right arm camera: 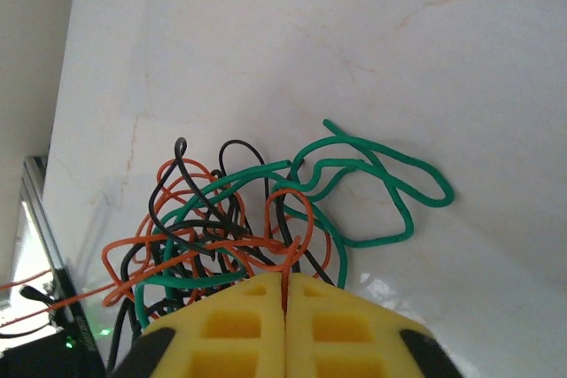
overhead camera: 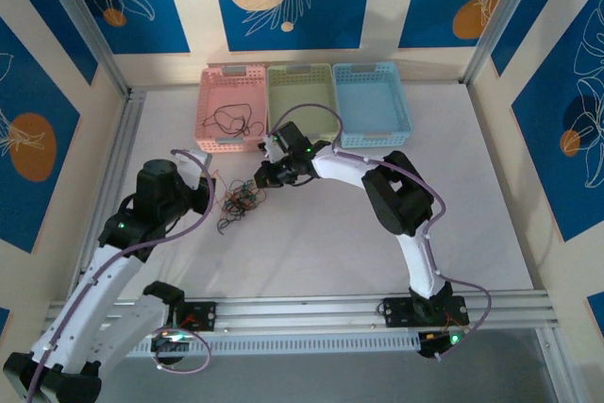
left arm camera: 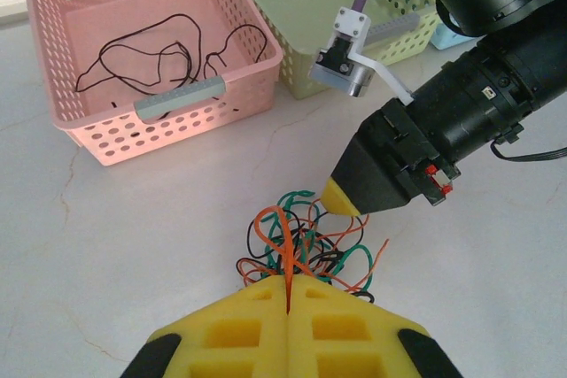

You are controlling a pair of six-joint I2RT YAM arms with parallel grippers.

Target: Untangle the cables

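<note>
The cables (overhead camera: pixel 239 203) lie as a small tangle of black, green and orange strands on the white table, between my two grippers. My left gripper (left arm camera: pixel 290 279) is held high at the tangle's left side, its yellow jaws shut on an orange cable (left arm camera: pixel 282 236) that loops up out of the tangle (left arm camera: pixel 306 250). From the far side my right gripper (right arm camera: pixel 286 276) is shut on another orange strand (right arm camera: pixel 297 219); its yellow tip (left arm camera: pixel 341 201) touches the top of the tangle. A green loop (right arm camera: pixel 381 179) spreads out to the right of the tangle (right arm camera: pixel 221 227).
Three baskets stand in a row at the back: pink (overhead camera: pixel 231 145), green (overhead camera: pixel 300 71) and blue (overhead camera: pixel 373 129). A loose black cable (left arm camera: pixel 146 55) lies inside the pink basket (left arm camera: pixel 177 126). Open table stretches to the right and front of the tangle.
</note>
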